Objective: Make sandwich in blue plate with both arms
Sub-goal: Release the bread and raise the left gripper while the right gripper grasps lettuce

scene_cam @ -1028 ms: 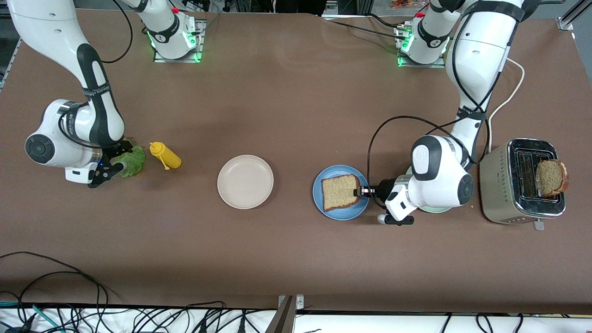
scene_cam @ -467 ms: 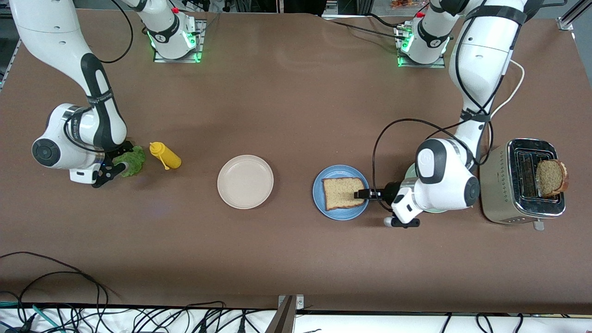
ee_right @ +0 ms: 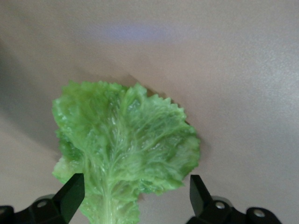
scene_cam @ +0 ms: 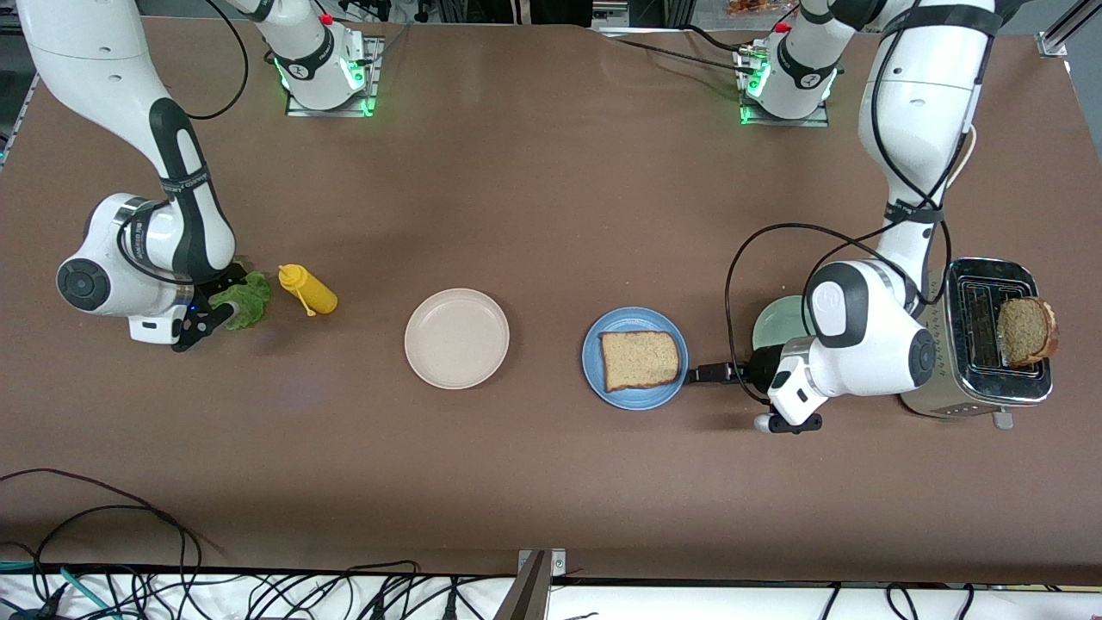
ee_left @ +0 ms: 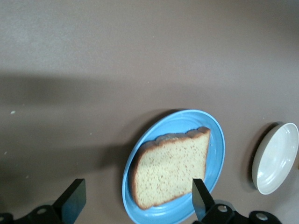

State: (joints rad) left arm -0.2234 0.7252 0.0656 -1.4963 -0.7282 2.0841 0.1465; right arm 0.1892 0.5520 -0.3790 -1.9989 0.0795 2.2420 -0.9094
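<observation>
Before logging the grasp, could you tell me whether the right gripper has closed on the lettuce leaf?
No, the right gripper is open, its fingers standing apart on either side of the lettuce leaf.

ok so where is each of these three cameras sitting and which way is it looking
Front view: high across the table, facing both arms' bases; shows left gripper and right gripper.
Left wrist view: looks past its open fingers at the bread slice on the blue plate.
Right wrist view: open fingers over the lettuce leaf.
Front and left wrist views share the beige plate.
</observation>
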